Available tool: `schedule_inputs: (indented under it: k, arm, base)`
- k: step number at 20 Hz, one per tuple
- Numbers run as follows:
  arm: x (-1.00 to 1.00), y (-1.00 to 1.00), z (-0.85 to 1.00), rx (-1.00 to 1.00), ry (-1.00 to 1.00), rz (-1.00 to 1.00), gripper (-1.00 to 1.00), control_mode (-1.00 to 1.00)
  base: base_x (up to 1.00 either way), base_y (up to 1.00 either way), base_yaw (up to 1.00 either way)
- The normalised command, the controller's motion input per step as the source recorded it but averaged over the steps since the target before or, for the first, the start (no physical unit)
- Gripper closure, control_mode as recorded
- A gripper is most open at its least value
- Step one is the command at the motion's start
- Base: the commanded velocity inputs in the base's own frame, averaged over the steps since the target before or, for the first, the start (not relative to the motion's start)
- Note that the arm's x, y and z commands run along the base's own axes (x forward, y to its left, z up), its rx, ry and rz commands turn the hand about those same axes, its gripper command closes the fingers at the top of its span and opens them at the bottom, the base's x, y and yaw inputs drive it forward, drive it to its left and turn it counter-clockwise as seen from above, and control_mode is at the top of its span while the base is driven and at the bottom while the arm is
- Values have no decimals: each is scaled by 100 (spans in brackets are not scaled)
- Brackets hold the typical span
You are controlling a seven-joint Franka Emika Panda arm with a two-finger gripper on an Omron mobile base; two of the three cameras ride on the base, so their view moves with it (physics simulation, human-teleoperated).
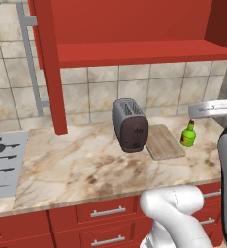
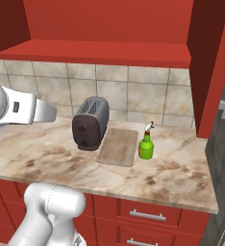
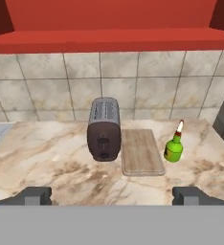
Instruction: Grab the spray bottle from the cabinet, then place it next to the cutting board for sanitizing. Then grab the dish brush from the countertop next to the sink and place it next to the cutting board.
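- The bottle (image 3: 173, 149) stands upright on the countertop (image 3: 51, 158), just beside the board (image 3: 141, 152) at its 3 o'clock; a toaster (image 3: 104, 128) sits at the board's 9 o'clock.
- The first step looks done.
- Gripper (image 3: 112, 195): wide apart, empty, well back from everything.
- Next, likely: find the brush by the sink.

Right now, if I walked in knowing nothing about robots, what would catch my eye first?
Probably the small bright green spray bottle, standing upright on the beige marbled stone countertop, just right of the flat light-brown wooden cutting board. Left of the board stands a dark grey toaster, and above them the big red wall cabinet. The gripper hangs open, well short of them.
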Motion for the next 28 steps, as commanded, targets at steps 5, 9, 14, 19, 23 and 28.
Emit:
schedule_inputs:
  k: [5,9,14,19,23,28]
  arm:
    - [-12,0,-16,7,3,0,-100,100]
    - [0,0,0,0,0,0,-100,100]
    - [0,0,0,0,0,0,-100,100]
    - [0,0,0,0,0,0,-100,100]
    - [0,0,0,0,0,0,-100,100]
    - [0,0,0,0,0,0,-100,100]
  base:
    - [-26,0,0]
    - [-100,31,1]
    - [-86,100,33]
    - [-4,31,95]
    - [0,0,100]
    - [0,0,100]
